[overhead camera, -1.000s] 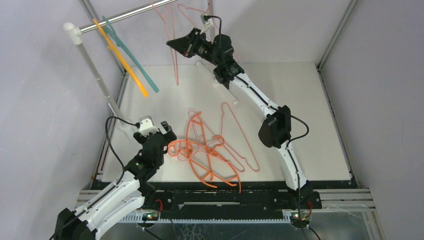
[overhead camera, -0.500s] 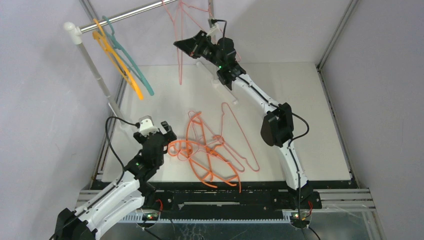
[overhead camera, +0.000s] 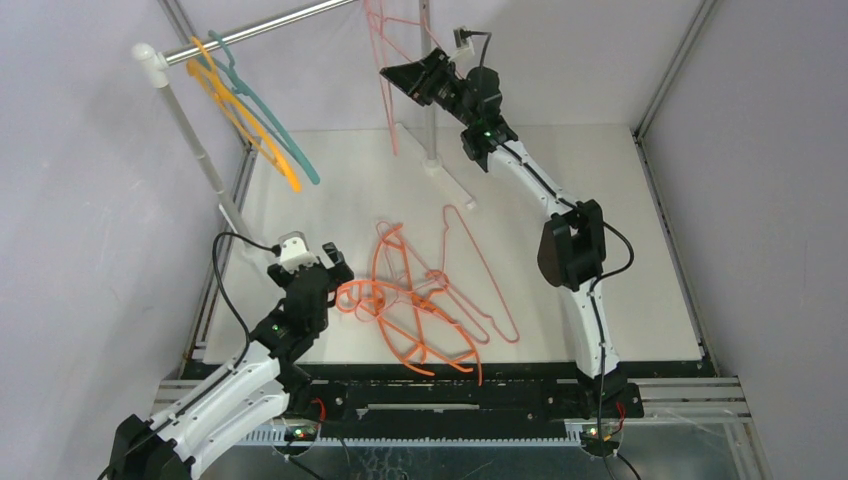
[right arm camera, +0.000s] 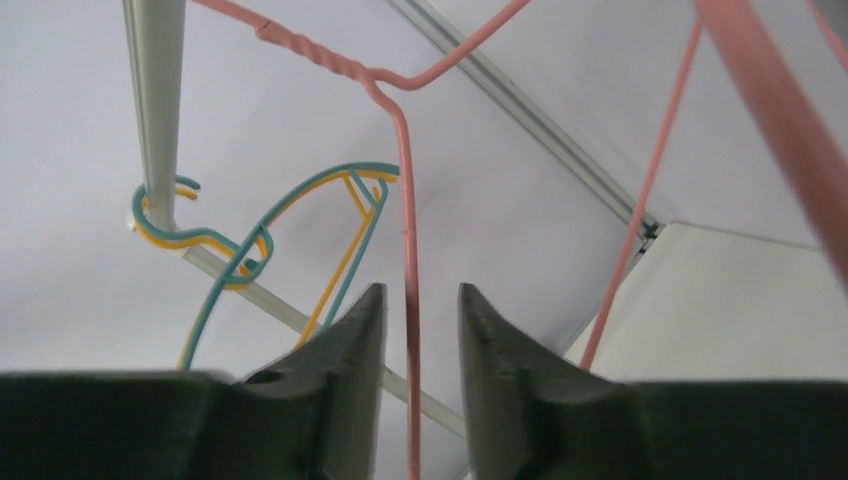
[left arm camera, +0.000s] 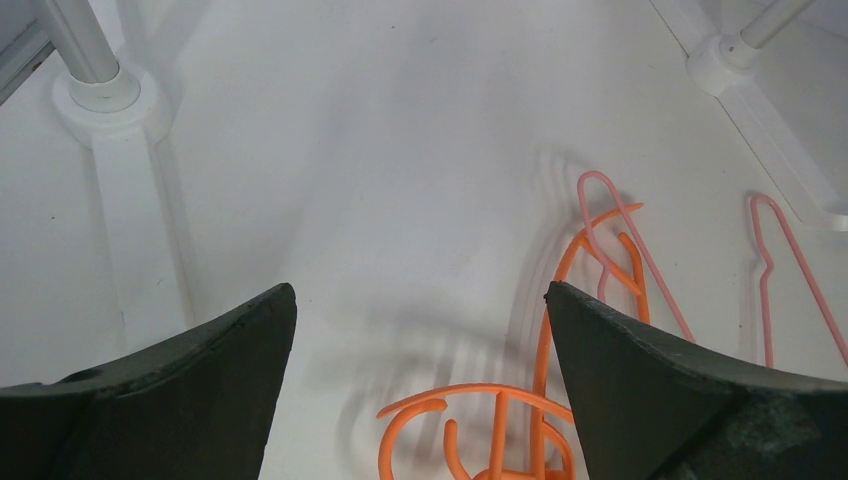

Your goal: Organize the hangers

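Observation:
A pale pink hanger (overhead camera: pixel 385 60) hangs at the right end of the silver rail (overhead camera: pixel 260 30). My right gripper (overhead camera: pixel 398 78) is beside it, high up. In the right wrist view its jaws (right arm camera: pixel 420 295) stand a little apart, open, with the pink wire (right arm camera: pixel 405 200) running between them untouched. Yellow-orange (overhead camera: pixel 255 135) and teal (overhead camera: pixel 285 135) hangers hang at the rail's left end. Orange hangers (overhead camera: pixel 400 315) lie tangled on the table with another pink hanger (overhead camera: pixel 485 275). My left gripper (overhead camera: pixel 335 268) hovers wide open at the pile's left edge, with an orange hook (left arm camera: pixel 470 400) below it.
The rail's white posts stand at the back left (overhead camera: pixel 185 130) and back middle (overhead camera: pixel 430 120), with white feet (left arm camera: pixel 105 95) on the table. Metal frame bars and grey walls enclose the white tabletop (overhead camera: pixel 620 250).
My right arm has swung right along the rail with the pink hanger, and its jaws have parted off the wire. The yellow-orange and teal hangers have swayed. The left arm is still.

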